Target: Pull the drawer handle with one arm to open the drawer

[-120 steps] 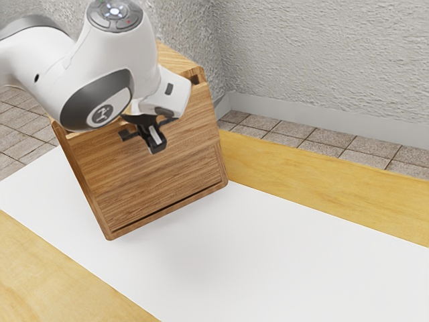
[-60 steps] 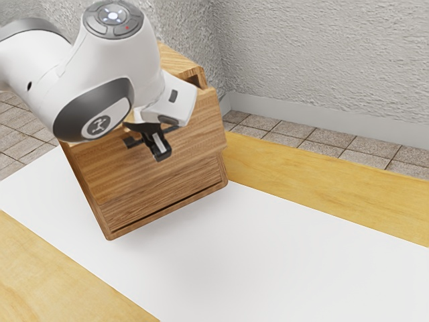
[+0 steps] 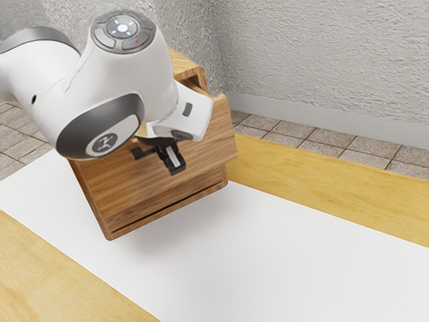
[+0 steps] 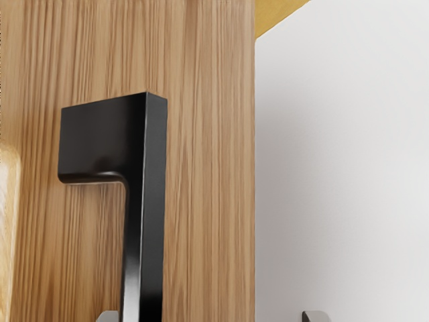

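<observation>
Cabinet: a small wooden drawer cabinet [image 3: 127, 194] is sitting at an angle on the white bench [image 3: 281, 255], with its back corner near the wall [image 3: 322, 47].
Top drawer: the top drawer [image 3: 218, 134] is already sticking out a bit, its front hanging proud of the lower front [image 3: 181, 181] under it. I'd call that partway open, not all the way.
Handle: the black bar handle [image 4: 143, 221] is running across the drawer front. It's standing off the wood on a short post [image 4: 94, 137], and that's leaving a gap behind the bar for a finger.
Pincer: the pincer [image 3: 167, 159] is hanging on that handle from above, spread, with its fingers straddling the bar. In the wrist view the bar is lying right by the drawer-side fingertip [image 4: 109, 317], and the other tip [image 4: 312, 316] is sitting well clear over the bench. So it's hooking the bar, not pinching it, as far as I can tell.
Why like that: the pull is going straight out from the front, so the finger behind the bar is doing all the work and no squeeze is needed.
Arm: the white arm [image 3: 94, 87] is reaching over the cabinet's top.
Next: I'm thinking a straight drag outward along the drawer's slide.
Risk: if it's pulling off-line, the bar could slip off that one finger, or the whole cabinet could skid on the bench.
</observation>
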Tool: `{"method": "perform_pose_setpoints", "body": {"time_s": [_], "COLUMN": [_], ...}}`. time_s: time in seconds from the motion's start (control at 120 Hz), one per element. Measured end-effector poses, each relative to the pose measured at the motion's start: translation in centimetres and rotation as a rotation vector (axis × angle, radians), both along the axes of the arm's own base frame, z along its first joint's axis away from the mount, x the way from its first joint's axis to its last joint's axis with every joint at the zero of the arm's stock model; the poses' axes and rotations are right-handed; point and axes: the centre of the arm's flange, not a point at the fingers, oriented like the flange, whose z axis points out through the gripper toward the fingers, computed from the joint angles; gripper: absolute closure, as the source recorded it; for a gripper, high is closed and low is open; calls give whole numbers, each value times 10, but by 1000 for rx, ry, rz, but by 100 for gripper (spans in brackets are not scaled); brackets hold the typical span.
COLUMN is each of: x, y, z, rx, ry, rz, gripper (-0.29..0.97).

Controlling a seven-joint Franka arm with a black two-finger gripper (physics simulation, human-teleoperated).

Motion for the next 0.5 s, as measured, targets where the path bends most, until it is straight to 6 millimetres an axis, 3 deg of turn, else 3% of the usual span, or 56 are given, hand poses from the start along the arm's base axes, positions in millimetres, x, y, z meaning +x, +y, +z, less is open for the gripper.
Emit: {"method": "perform_pose_setpoints", "body": {"time_s": [0.5], "x": [-21], "y": [-34], "z": [5], "rx": [-10], "ry": [-26], "rz": [-28], "gripper": [41]}}
